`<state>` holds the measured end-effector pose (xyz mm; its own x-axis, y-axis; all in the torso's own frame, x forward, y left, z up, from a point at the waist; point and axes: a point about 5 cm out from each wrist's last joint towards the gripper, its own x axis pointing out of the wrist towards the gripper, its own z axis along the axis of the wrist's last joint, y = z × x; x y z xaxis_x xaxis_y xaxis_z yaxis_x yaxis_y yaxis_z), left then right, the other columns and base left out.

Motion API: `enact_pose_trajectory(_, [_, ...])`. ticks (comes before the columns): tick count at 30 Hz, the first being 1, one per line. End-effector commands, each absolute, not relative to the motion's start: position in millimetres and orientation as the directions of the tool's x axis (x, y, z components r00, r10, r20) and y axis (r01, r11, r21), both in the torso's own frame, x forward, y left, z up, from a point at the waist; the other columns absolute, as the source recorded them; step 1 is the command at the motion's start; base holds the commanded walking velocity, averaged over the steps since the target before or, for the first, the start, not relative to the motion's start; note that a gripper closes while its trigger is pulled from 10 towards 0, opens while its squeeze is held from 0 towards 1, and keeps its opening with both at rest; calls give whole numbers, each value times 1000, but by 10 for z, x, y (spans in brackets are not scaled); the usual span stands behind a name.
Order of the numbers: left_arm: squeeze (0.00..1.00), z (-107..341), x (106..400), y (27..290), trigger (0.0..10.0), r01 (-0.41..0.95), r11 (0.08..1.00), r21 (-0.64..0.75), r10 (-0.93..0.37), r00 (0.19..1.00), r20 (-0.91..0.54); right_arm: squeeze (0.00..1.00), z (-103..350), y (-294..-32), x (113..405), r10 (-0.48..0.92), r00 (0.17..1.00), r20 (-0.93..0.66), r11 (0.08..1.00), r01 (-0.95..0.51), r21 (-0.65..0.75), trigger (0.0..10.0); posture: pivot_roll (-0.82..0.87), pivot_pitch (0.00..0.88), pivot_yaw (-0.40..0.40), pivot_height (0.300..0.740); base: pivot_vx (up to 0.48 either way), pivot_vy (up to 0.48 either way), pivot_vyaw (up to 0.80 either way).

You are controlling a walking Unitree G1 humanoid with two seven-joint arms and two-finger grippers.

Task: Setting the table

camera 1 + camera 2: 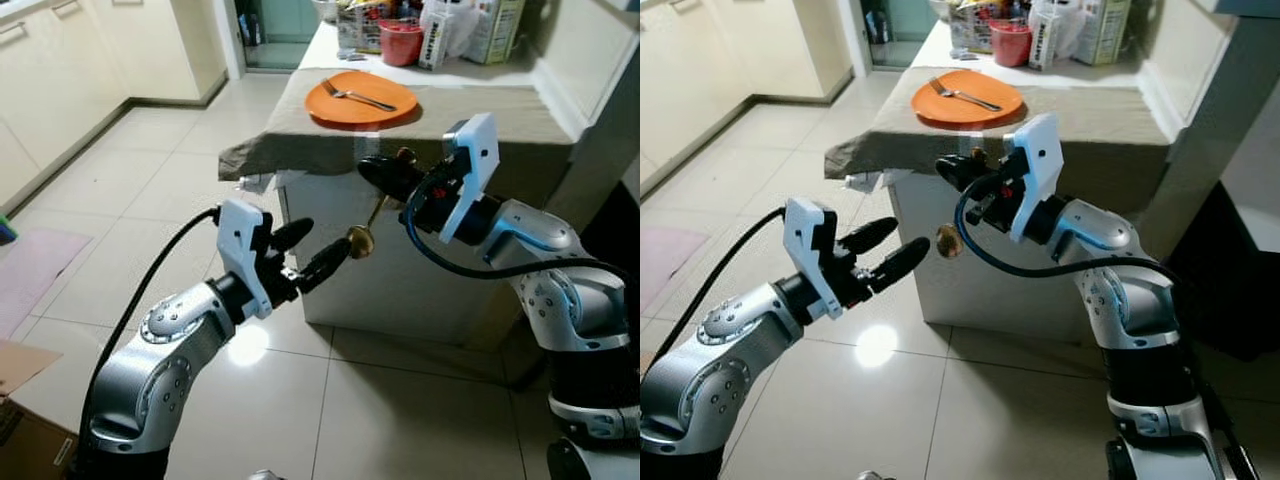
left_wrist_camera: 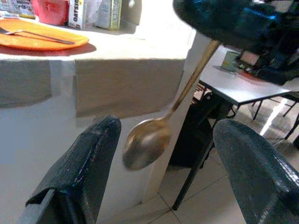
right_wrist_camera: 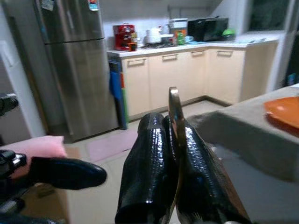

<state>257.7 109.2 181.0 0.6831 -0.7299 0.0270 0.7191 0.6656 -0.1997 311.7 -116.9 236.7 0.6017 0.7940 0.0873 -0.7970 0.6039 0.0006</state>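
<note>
Nearest the camera, the left gripper (image 1: 305, 255) holds its two black fingers spread, with the bowl of the slim brass-coloured metal spoon (image 1: 366, 230) hanging just off their tips. The right gripper (image 1: 385, 175) is pinched shut on the handle, so the spoon's long axis slants down and left toward the left gripper, near of the round orange plate (image 1: 361, 99) on the cloth-covered table (image 1: 500, 125).

Spoon (image 1: 368, 228) handle hidden between right jaws
</note>
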Motion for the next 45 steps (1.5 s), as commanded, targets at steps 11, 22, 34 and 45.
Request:
enact_pose_trajectory(11, [0, 1928, 2698, 1004, 10000, 762, 621, -182, -768, 638, 52, 0, 2539, -1022, 3076, 845, 517, 139, 517, -855, 39, 0, -161, 0, 65, 740, 0, 0, 0])
enact_pose_trajectory(22, [0, 1944, 2782, 958, 10000, 770, 615, -173, -775, 630, 50, 0, 2522, -950, 2972, 878, 462, 123, 458, -887, 55, 0, -172, 0, 70, 740, 0, 0, 0])
enact_pose_trajectory(34, [0, 1963, 2876, 941, 10000, 787, 595, -160, -793, 608, 43, 0, 2470, -933, 2919, 892, 443, 92, 440, -897, 51, 0, -176, 0, 76, 740, 0, 0, 0])
enact_pose_trajectory(45, [0, 1939, 2904, 953, 10000, 782, 605, -151, -788, 615, 29, 0, 2443, -911, 2915, 898, 432, 82, 429, -902, 51, 0, -174, 0, 73, 740, 0, 0, 0])
